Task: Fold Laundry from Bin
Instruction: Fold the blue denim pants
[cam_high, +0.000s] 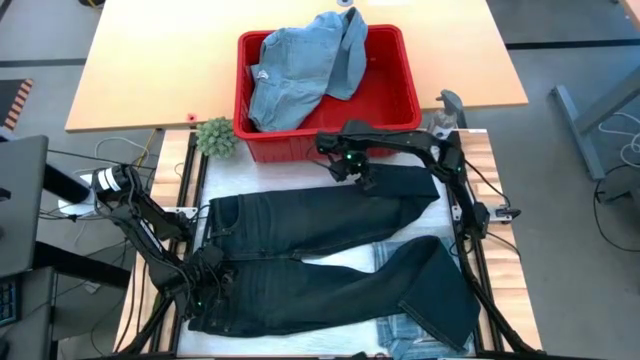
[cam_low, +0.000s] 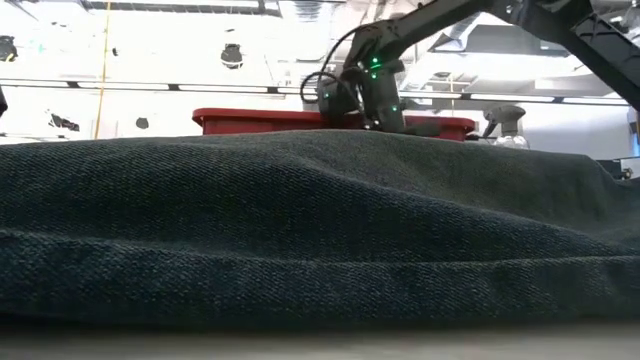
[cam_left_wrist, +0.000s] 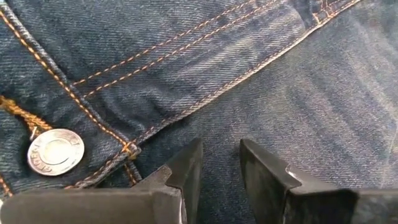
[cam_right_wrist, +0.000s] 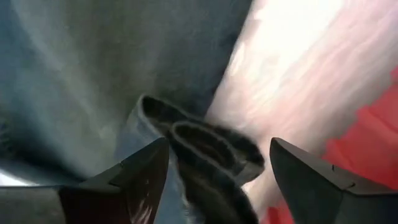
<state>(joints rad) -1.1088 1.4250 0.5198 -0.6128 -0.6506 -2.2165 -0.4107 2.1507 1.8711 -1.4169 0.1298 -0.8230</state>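
Observation:
Long dark navy trousers (cam_high: 320, 260) lie spread flat on the table, waist toward the left edge, both legs running right. My left gripper (cam_high: 205, 285) is down on the waist, beside the metal button (cam_left_wrist: 56, 152), its fingers a narrow gap apart with denim between them (cam_left_wrist: 221, 149). My right gripper (cam_high: 362, 180) hangs open over the far leg's hem (cam_right_wrist: 205, 146), one finger on either side and clear of it. The red bin (cam_high: 398, 95) behind holds a light blue denim garment (cam_high: 300, 65). My left gripper is part open at the trousers' front just below the waistband (cam_left_wrist: 219, 134), a little way from the button. The fingers slant down from the table's left. Whether a fold sits between them is hidden by the fingers themselves. The trousers lie flat on the table.
A second light blue denim piece (cam_high: 405, 330) lies under the near leg at the front right. A small green plant (cam_high: 215, 137) stands left of the bin. The bin's near wall (cam_low: 250, 120) is close behind my right gripper (cam_low: 375, 105).

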